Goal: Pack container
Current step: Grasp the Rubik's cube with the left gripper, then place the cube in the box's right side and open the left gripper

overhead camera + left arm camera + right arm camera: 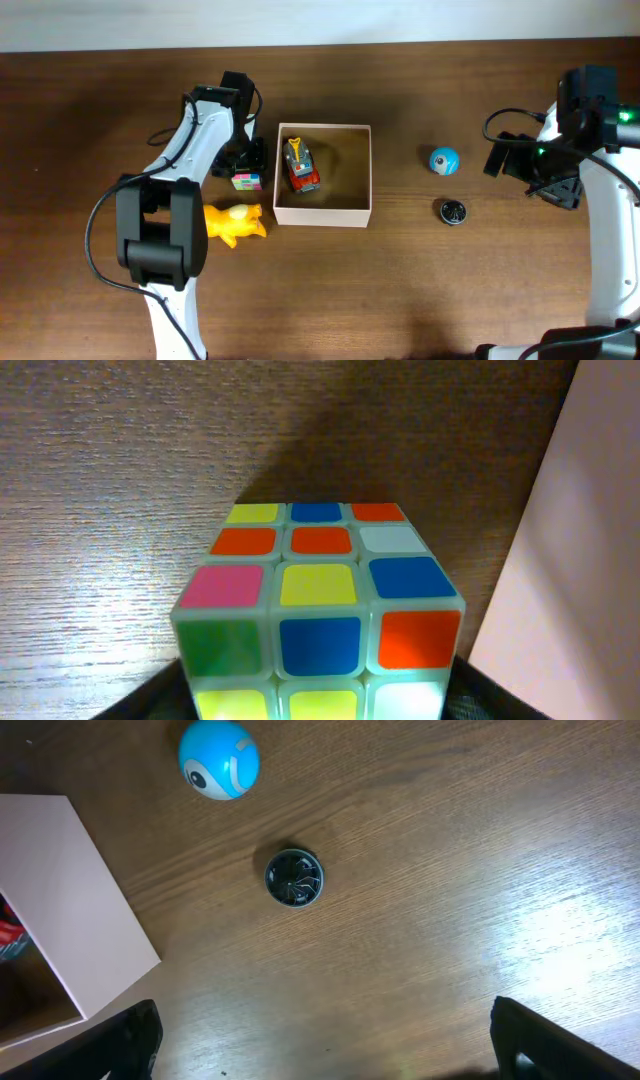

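Note:
The container [355, 212] is a cream-walled square box with a tan inside, at the table's middle; a red toy car [300, 167] lies in it. My left gripper [246, 163] is just left of the box, its fingers against both sides of a Rubik's cube [246, 181] that rests on the table. In the left wrist view the cube [320, 585] fills the space between the jaws [320, 695], with the box wall [590, 560] at the right. My right gripper [530, 170] is open and empty at the far right, and its wrist view shows its fingers [325, 1055] wide apart above bare wood.
A yellow toy animal [235, 222] lies left of the box's front corner. A blue ball [444, 160] and a small black round toy [453, 211] lie right of the box; both show in the right wrist view, ball [219, 759] and toy [294, 878], with the box wall [70, 900].

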{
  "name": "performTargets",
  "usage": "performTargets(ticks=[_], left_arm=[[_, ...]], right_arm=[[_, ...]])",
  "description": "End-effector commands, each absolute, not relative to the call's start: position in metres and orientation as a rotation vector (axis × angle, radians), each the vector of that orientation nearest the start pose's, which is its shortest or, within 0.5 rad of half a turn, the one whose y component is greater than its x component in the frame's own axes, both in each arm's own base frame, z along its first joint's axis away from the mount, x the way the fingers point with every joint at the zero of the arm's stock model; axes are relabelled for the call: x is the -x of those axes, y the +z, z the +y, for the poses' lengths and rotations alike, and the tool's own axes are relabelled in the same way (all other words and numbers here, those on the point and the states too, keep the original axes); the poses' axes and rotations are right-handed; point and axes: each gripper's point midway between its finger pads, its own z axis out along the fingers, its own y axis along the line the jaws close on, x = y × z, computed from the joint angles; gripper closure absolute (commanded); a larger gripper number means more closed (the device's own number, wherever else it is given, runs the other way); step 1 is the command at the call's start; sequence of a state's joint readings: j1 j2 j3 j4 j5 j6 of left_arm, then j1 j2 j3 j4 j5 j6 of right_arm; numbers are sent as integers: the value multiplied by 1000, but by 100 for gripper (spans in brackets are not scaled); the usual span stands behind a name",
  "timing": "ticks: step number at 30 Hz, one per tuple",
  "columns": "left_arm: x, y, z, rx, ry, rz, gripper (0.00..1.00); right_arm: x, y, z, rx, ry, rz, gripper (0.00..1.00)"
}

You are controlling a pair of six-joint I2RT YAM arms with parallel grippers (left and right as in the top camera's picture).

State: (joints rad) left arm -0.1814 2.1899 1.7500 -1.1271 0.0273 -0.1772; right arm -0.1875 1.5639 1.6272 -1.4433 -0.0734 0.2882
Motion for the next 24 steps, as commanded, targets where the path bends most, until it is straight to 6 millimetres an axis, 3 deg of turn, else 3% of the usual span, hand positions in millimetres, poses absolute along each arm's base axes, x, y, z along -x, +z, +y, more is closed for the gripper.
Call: performTargets(ticks=[1, 4, 7, 9, 14, 16, 19, 22, 24], left_arm=[[-412, 34, -83, -43, -61, 3143, 49], [-413, 38, -83, -45, -60, 3142, 57], [-415, 56, -83, -68, -62, 3130, 67], [-421, 79, -84, -68, -69, 3102, 66], [-438, 164, -92, -84, -105, 2949, 65], [-440, 203, -104, -119, -127, 2870, 65], [-438, 244, -132, -199, -174, 2767, 65], [-434, 259, -172, -264, -227, 2702, 60], [-431, 255, -195, -290, -252, 2695, 60]], right_arm=[[-304, 222, -45, -690, 132, 2834, 1], [-304, 222, -45, -691, 132, 2837, 1], [-304, 222, -45, -691, 132, 2837, 1], [-304, 222, -45, -691, 132, 2836, 2], [-304, 222, -45, -691, 132, 2837, 2], [-303, 222, -45, -692, 132, 2840, 1], [-302, 221, -44, -693, 131, 2843, 1], [-302, 221, -44, -693, 131, 2843, 1], [-302, 221, -44, -693, 131, 2844, 1]])
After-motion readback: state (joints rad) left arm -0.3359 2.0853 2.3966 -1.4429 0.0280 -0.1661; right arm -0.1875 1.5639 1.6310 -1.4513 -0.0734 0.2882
